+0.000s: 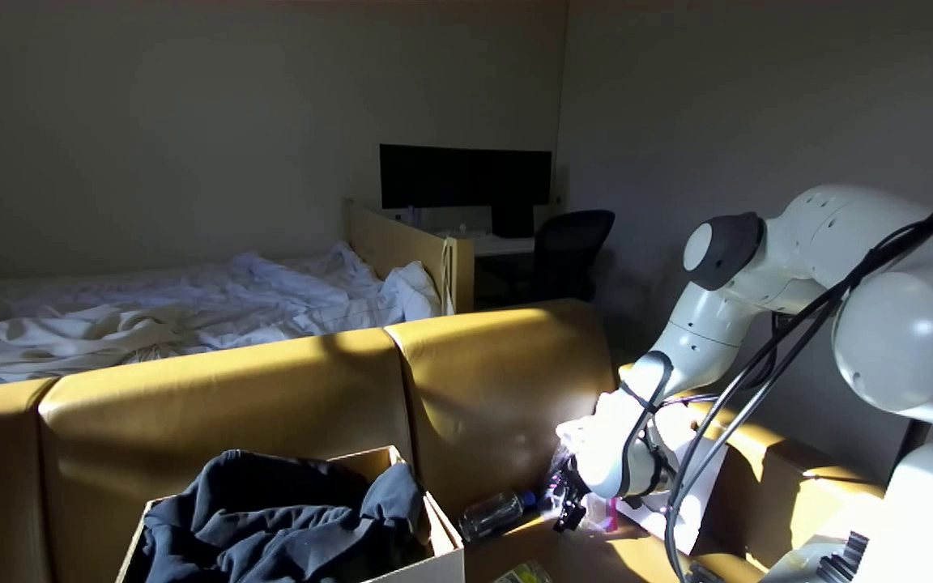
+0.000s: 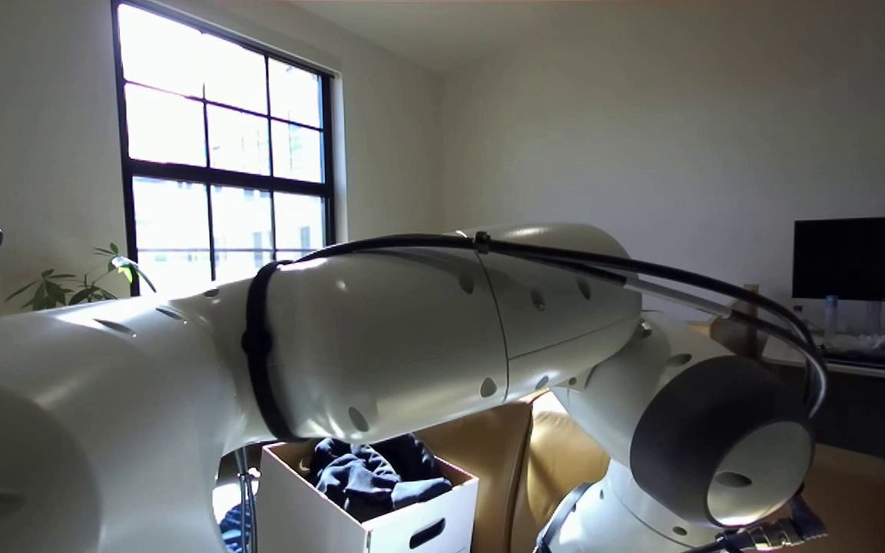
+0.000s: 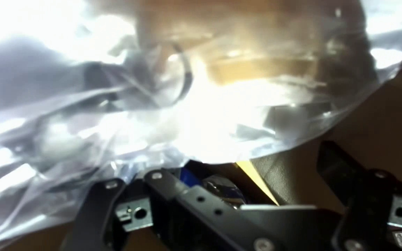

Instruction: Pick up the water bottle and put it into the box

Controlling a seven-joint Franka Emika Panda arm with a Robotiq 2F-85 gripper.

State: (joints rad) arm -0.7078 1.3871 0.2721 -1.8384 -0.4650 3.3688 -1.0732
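The bottle lies on its side on the sofa, low along the backrest, which probably stops it rolling. Blue cap toward the pincer, other end at the box; touching or not, can't tell. Pincer wide open, jaws well apart, nothing gripped; looks set low for reaching the cap end. Main obstacle: clear wrapper fills most of the wrist view, right up against one jaw, maybe touching; only a bit of bottle shows past its edge. Could get pinched too. Box heaped with dark cloth, so the drop should be soft, maybe rolly. Also around: pink bit, white sheet, packet. Arm looms across an exterior view, no bottle visible there.
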